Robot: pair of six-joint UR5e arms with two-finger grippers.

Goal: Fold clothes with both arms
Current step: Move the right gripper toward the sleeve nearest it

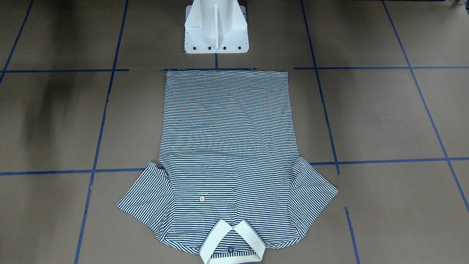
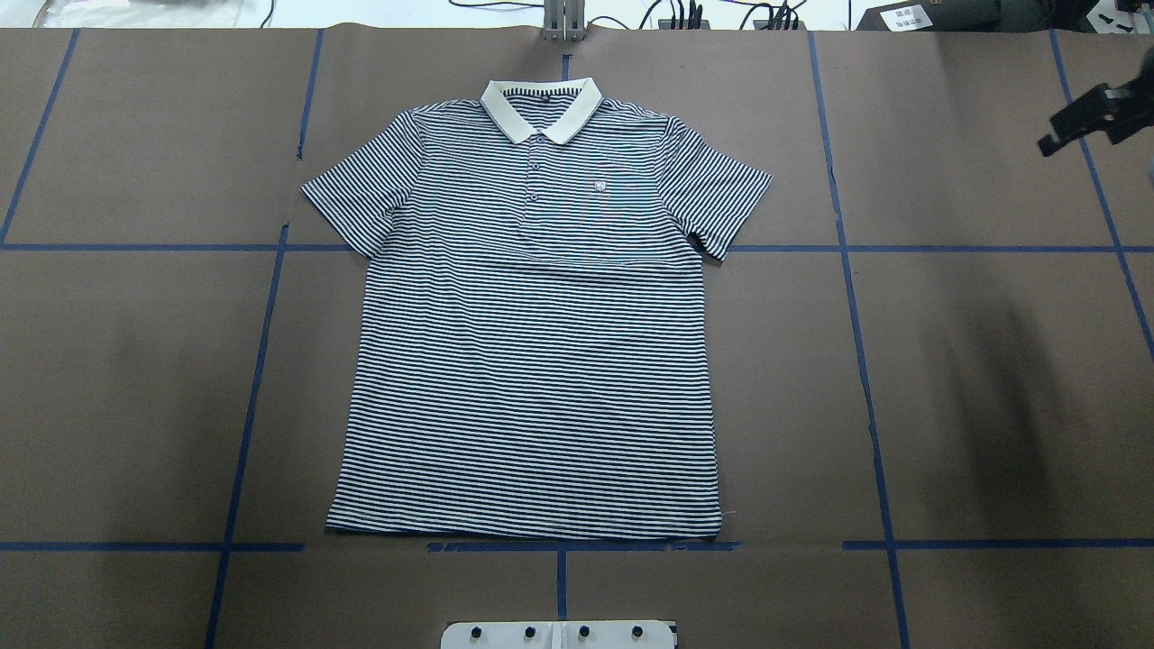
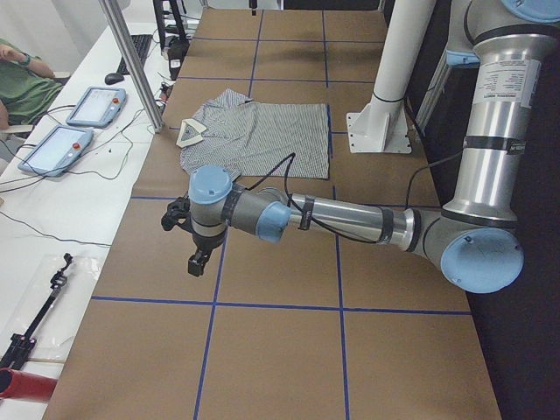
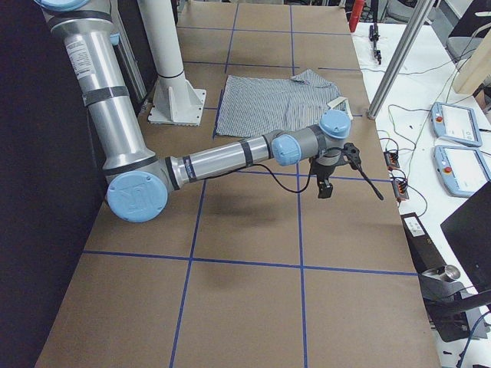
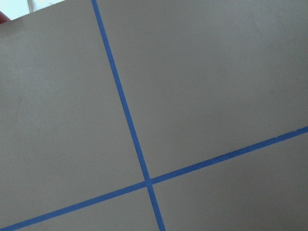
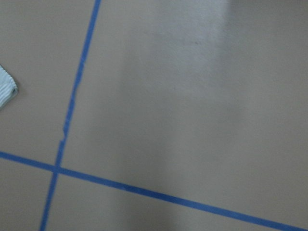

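Note:
The clothes are one navy-and-white striped polo shirt (image 2: 532, 342) lying flat and spread out at the table's centre, front up. Its cream collar (image 2: 541, 104) points away from the robot base and both short sleeves are spread out. The same shirt (image 1: 227, 146) shows its hem near the pedestal. My left gripper (image 3: 197, 264) hovers over bare table well left of the shirt; I cannot tell whether it is open or shut. My right gripper (image 2: 1050, 144) hangs far right of the shirt (image 4: 276, 103), cut by the frame edge, its state unclear. A sleeve tip (image 6: 6, 89) shows in the right wrist view.
A white pedestal (image 1: 216, 27) stands just behind the shirt's hem. Blue tape lines (image 5: 144, 178) grid the brown table cover. Along the far edge runs a white bench with tablets (image 3: 92, 105) and cables, where a person's green sleeve (image 3: 22, 83) shows.

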